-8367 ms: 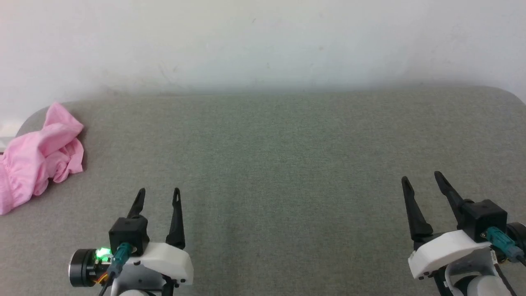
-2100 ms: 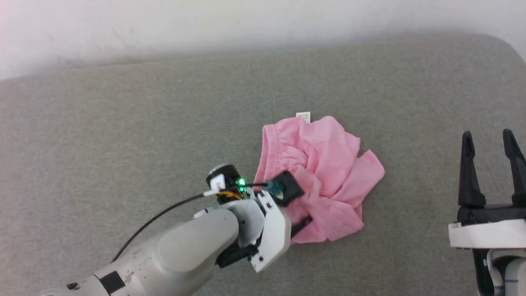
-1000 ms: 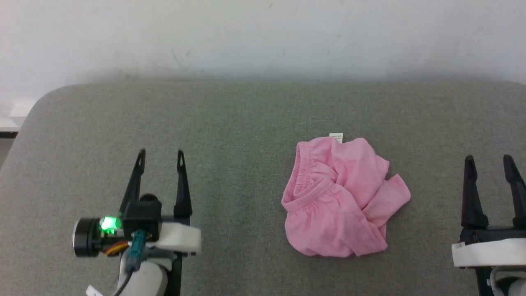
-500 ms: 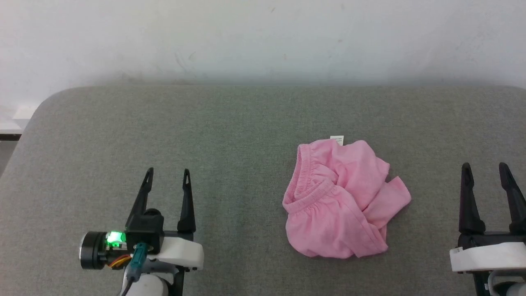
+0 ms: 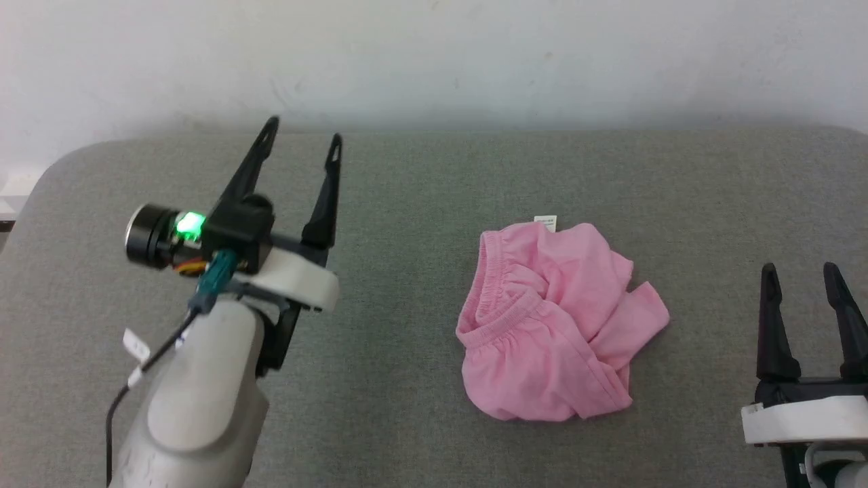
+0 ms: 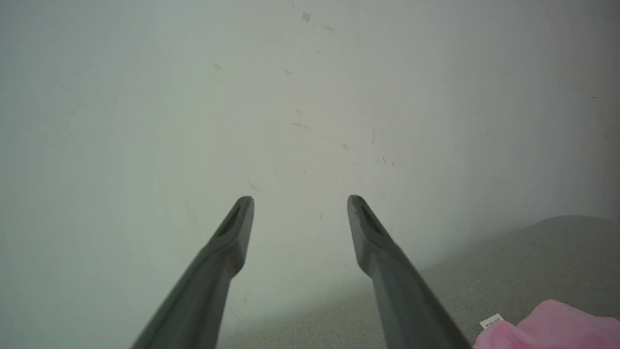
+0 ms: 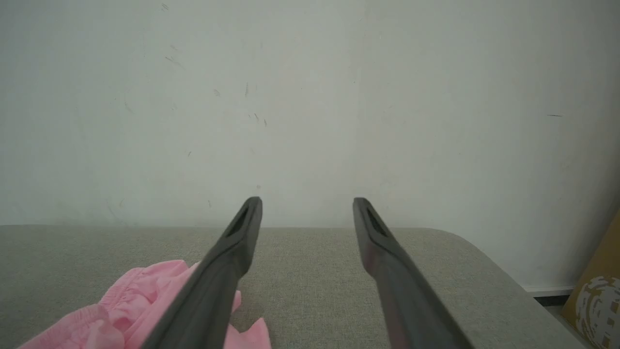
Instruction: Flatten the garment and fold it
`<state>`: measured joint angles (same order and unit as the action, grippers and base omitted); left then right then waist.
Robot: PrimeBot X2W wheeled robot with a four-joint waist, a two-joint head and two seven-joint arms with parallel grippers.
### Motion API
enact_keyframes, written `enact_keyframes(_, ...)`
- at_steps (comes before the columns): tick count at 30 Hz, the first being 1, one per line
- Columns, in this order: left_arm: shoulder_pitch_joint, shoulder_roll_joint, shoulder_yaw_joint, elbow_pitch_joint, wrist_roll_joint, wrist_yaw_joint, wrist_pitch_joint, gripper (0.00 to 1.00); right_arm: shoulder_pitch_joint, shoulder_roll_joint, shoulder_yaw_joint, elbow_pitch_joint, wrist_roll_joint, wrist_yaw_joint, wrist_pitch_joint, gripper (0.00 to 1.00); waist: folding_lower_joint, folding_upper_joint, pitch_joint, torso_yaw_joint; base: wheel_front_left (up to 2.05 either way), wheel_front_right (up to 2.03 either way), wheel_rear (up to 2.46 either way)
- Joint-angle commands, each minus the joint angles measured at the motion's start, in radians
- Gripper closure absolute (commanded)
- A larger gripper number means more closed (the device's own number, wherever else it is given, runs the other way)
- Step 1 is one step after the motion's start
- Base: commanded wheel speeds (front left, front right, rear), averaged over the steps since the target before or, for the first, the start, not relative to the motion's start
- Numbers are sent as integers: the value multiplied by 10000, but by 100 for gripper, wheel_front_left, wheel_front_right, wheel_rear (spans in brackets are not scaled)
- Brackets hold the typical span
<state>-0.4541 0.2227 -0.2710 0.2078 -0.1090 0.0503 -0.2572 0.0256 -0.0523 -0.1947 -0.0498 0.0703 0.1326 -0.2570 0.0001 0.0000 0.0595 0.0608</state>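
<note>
So the pink shorts (image 5: 556,325) are sitting in a crumpled heap on the grey padded table (image 5: 407,203), a bit right of the middle. They're between the two arms and touching neither. The left gripper (image 5: 303,129) is raised off to the left, pointing at the wall (image 5: 434,61), with its fingers spread wide and nothing in them. The right gripper (image 5: 799,267) sits low at the near right, also spread wide and empty, well apart from the heap.

My read on the fabric is that it's thin, light and totally floppy. I'd guess it weighs next to nothing and won't hold any shape, so pushing it around would probably just bunch it up more. It isn't fragile, but the layers are folded over each other, so a pinch in the middle likely grabs two or three at once.

The best place to grab looks like the gathered waistband (image 5: 505,315), which curves along the left side and across the middle of the pile. It's the thickest bit and gives the fingers something to bite on. I'd take it at two spots far apart, one per gripper, then lift so the legs hang free.

A little white label (image 5: 545,219) pokes out at the far edge, handy for finding the waist. One leg flap (image 5: 641,312) sticks out on the right. I can't tell which side faces up.
</note>
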Motion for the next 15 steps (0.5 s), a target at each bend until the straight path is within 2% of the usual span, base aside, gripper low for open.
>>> enact_keyframes(1, -393, 16, -117, 309, -37, -232, -42, 0, -93, 20, -18, -31, 2, -19, -47, 0, -1, 0, 73, -100, 0, 0, 0)
enact_keyframes(5, -1698, -252, -379, 1271, -402, -977, 390, 0, -134, 20, -15, -36, 10, -19, -47, 0, -1, 0, 188, -282, 0, 0, 0)
enact_keyframes(9, -2791, -421, -1214, 2100, -654, -1619, 1610, 0, -185, 20, 14, -31, 4, -19, -47, 0, -1, 0, 329, -454, 0, 0, 0)
enact_keyframes(12, -3418, -457, -2403, 2591, -1116, -1791, 2788, 0, -278, 20, 28, -35, -7, -19, -47, 0, -1, 0, 463, -590, 0, 0, 0)
enact_keyframes(15, -4012, -156, -4341, 2673, -2318, -1804, 3874, 0, -395, 20, 76, -38, -6, -19, -47, 0, -1, 0, 618, -749, 0, 0, 0)
